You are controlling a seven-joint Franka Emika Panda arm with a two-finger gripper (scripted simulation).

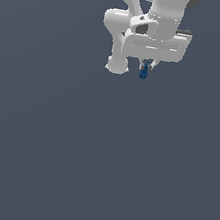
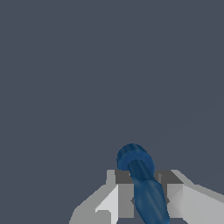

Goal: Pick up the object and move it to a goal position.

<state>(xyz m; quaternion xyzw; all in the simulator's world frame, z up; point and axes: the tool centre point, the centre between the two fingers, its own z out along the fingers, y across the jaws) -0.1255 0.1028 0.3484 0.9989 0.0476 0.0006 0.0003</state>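
Observation:
The object (image 1: pixel 143 73) is a small dark blue item hanging just below the white arm near the top of the exterior view. My gripper (image 1: pixel 145 66) is shut on it, and the lower part of the object pokes out under the fingers. In the wrist view the object (image 2: pixel 142 179) is a dark blue rod with a rounded knob at its far end, clamped between the two grey fingers (image 2: pixel 124 192) of my gripper (image 2: pixel 146 194). It sticks out past the fingertips at a slight tilt.
The white arm body (image 1: pixel 145 32) fills the top middle of the exterior view. Everything else in both views is a plain dark grey surface (image 1: pixel 99 156) with no other objects, edges or marker visible.

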